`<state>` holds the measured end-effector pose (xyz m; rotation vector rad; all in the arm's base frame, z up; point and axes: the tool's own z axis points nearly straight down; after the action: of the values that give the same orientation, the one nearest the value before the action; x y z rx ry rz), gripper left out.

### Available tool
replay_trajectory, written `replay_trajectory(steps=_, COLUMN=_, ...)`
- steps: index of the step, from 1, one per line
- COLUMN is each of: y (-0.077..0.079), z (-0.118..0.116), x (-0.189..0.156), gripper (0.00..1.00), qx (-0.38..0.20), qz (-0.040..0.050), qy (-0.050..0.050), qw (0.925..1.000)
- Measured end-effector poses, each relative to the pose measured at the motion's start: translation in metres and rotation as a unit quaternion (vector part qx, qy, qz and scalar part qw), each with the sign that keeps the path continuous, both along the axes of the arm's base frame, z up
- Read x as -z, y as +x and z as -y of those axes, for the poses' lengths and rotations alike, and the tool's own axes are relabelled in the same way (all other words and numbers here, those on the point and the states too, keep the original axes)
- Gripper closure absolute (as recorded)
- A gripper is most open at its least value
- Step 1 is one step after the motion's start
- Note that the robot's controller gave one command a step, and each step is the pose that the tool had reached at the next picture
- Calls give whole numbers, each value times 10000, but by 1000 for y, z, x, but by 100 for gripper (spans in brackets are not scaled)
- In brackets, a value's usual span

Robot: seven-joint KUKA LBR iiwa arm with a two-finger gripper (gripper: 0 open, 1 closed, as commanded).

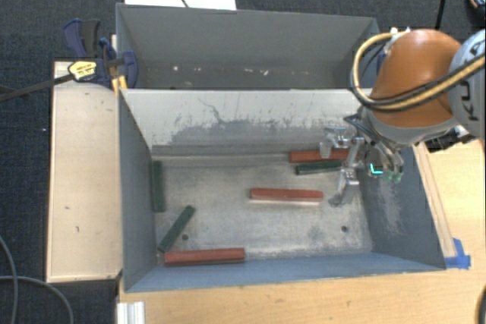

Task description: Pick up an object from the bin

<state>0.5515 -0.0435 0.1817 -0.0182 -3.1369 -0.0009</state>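
Note:
My gripper (339,196) hangs low at the right side of the bin, one metal fingertip close to the floor. Just left of that fingertip lies a reddish-brown bar (286,196), flat and pointing left to right. Behind the gripper, by the back wall, a second reddish-brown bar (317,156) lies with a dark green bar (319,168) right in front of it. I see nothing between the fingers.
A dark green bar (157,185) lies along the left wall, another dark green bar (176,228) lies slanted near the front left, and a reddish-brown bar (205,256) rests along the front wall. The arm's orange cover and cables hang over the bin's right rim.

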Motion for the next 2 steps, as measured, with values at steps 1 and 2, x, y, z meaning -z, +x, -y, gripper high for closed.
replay_trajectory(steps=1, y=26, z=-14, x=115, gripper=0, qx=376, qz=23, qy=3, qw=9993)
replay_trajectory(steps=2, y=28, z=-13, x=108, gripper=100, qx=364, qz=63, qy=-4, qw=9993)
